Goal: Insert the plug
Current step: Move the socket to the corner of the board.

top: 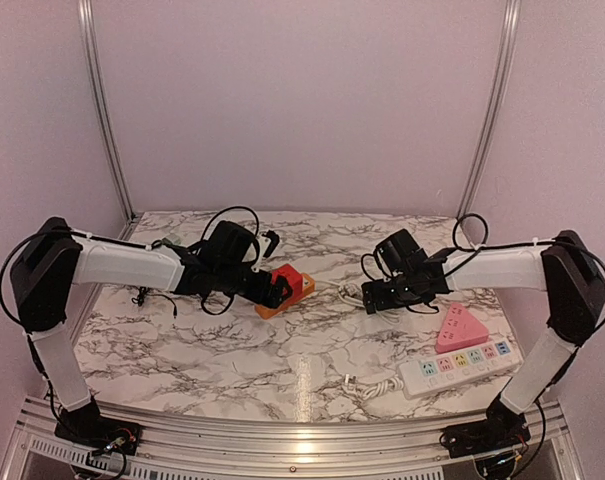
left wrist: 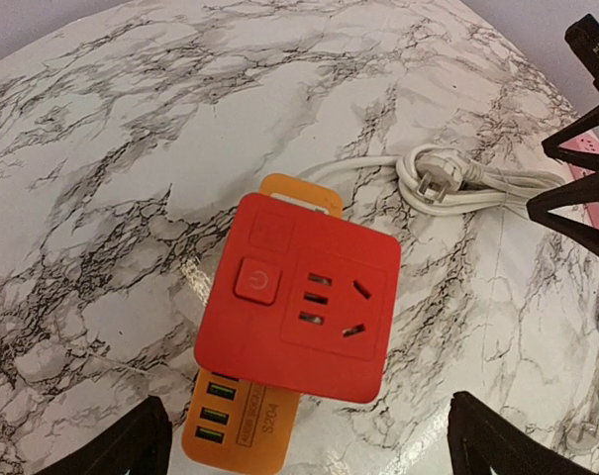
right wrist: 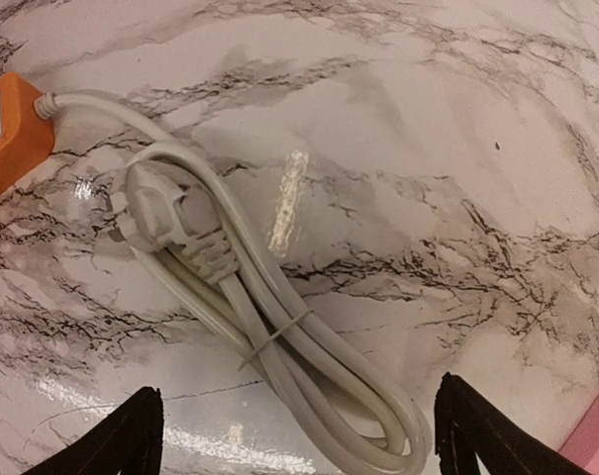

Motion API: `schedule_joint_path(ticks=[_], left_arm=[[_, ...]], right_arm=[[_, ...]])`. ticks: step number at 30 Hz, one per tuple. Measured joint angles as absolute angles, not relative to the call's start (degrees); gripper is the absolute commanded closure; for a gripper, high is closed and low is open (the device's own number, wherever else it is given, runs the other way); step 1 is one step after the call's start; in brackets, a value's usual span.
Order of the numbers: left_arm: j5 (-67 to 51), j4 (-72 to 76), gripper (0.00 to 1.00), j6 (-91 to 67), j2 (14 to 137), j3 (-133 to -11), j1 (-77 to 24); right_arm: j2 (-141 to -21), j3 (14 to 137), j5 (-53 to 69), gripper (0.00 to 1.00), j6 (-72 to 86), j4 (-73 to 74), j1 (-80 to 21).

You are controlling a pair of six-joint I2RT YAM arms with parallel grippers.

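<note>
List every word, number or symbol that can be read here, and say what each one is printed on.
"S204": on the side of the orange base, next to its USB ports.
Boxed label beside "S204": too blurred to read.
Power symbol, no words: on the red button.
White strip: socket markings too small to read.
Pink block: markings too small to read.

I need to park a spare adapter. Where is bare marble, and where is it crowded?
Bare: the near-left marble, between the left arm and the white power strip; also the back middle, behind the red socket cube. Crowded: the centre around that cube and the bundled cord, and the near-right corner with the strip and pink triangular socket.
</note>
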State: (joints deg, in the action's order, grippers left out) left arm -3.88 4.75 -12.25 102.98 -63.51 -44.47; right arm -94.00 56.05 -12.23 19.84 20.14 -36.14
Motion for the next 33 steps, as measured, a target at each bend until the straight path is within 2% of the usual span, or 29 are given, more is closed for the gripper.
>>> schedule_joint_path(ticks=[8,17,20,26,33], left_arm=[[2.35,-1.21,0.01,-10.0,107.87,-70.3,-45.82],[6.55,-5.3,0.01,-9.8,110.89,-73.49,-45.87],[8.03,-6.0,0.01,-9.78,111.42,-74.35,-45.87],[10.02,-7.05,0.01,-9.85,112.07,-75.75,-45.1],[11.07,-7.64,0.01,-9.89,112.62,-76.36,-41.39]], right_arm=[[-99.9,55.55,-12.14,0.16,19.66,17.37,-33.36],[-109.4,64.4,-13.37,0.34,17.74,15.94,-33.36],[-112.79,68.6,-13.32,0.37,17.12,15.33,-33.36],[-118.98,76.9,-12.67,0.36,16.21,15.05,-33.36],[-127.15,88.77,-12.27,0.27,14.57,15.49,-33.36]])
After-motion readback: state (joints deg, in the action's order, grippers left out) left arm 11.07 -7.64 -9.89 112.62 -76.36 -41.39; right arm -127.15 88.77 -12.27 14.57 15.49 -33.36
